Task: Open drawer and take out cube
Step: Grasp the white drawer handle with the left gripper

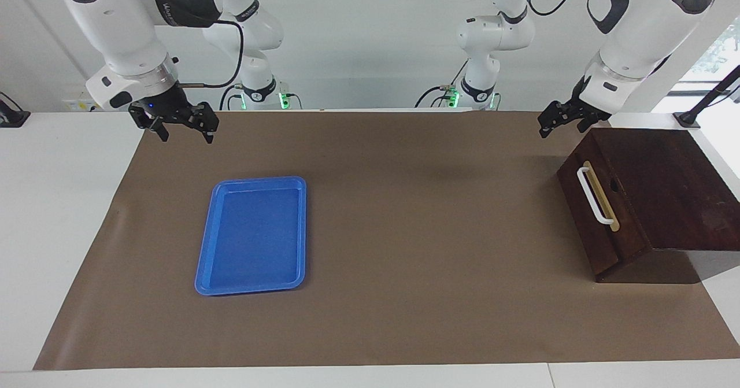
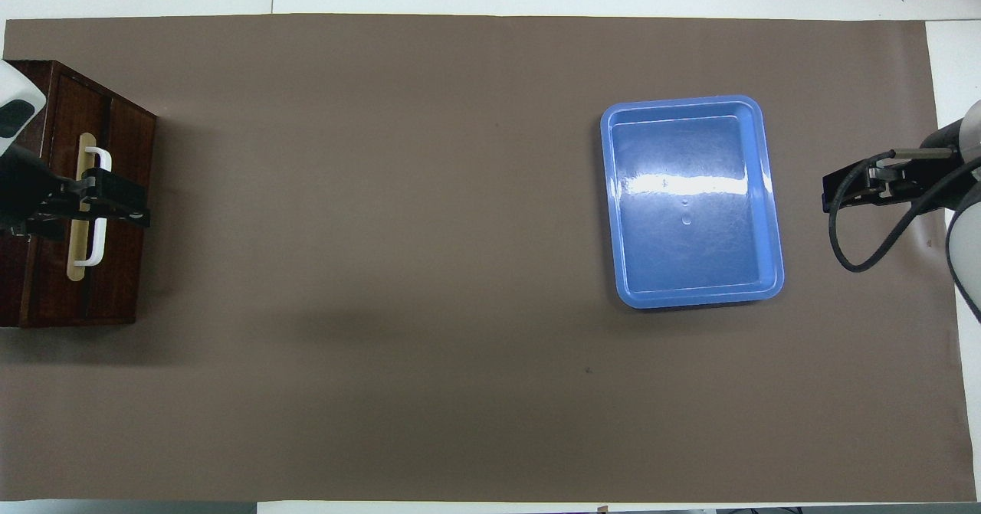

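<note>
Dark brown wood makes up the drawer at the left arm's end of the table; it sits shut in its cabinet, so the cube is hidden from me in both views. I judge the drawer stiff and fairly heavy, likely to slide with some drag — the white bar handle is the only sensible hold, pinched across its middle and pulled straight out.

My left gripper hangs in the air at roughly 11 o'clock from the handle in the facing view, clear of the wood; its fingers are parted. My right gripper, fingers spread and empty, waits at 11 o'clock from the blue tray.

Seen from overhead, the left gripper seems to lie on the handle (a trick of height) — only the facing view shows the gap.
</note>
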{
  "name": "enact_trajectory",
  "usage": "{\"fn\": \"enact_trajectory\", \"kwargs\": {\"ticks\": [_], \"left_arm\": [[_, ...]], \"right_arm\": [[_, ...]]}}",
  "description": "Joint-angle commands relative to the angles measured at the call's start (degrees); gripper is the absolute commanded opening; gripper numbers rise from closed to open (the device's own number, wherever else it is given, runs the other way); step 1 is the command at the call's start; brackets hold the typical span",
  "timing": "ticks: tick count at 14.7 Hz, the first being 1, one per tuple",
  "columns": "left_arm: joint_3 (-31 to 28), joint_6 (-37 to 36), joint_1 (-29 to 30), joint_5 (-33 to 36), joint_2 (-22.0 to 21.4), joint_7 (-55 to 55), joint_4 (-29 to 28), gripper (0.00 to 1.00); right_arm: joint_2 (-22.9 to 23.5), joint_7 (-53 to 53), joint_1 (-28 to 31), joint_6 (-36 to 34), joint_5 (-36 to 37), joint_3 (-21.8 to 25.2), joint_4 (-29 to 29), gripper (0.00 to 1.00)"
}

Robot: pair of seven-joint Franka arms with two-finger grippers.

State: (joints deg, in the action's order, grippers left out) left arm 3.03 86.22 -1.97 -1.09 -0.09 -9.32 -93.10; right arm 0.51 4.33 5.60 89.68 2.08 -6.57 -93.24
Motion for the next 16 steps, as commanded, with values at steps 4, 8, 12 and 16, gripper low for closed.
{"fn": "enact_trajectory", "kwargs": {"ticks": [4, 8, 12, 16], "left_arm": [[0.0, 2.4, 0.3, 0.6, -0.9, 0.7, -0.7, 1.00], [0.5, 12.3, -1.1, 9.1, -2.2, 1.8, -7.2, 1.00], [0.5, 23.4, -2.2, 17.8, 1.0, 1.8, -13.1, 1.00], [0.4, 30.5, -0.7, 23.6, 5.2, 3.5, -15.1, 1.00]], "right_arm": [[0.2, -1.6, 0.7, -0.8, -0.2, -0.6, 0.6, 1.00], [0.2, -1.6, 0.7, -0.9, -0.2, -0.6, 0.6, 1.00], [-0.1, -1.5, 0.7, -1.0, -0.2, -0.6, 0.6, 1.00], [-0.3, -1.5, 0.7, -1.2, -0.2, -0.6, 0.6, 1.00]]}}
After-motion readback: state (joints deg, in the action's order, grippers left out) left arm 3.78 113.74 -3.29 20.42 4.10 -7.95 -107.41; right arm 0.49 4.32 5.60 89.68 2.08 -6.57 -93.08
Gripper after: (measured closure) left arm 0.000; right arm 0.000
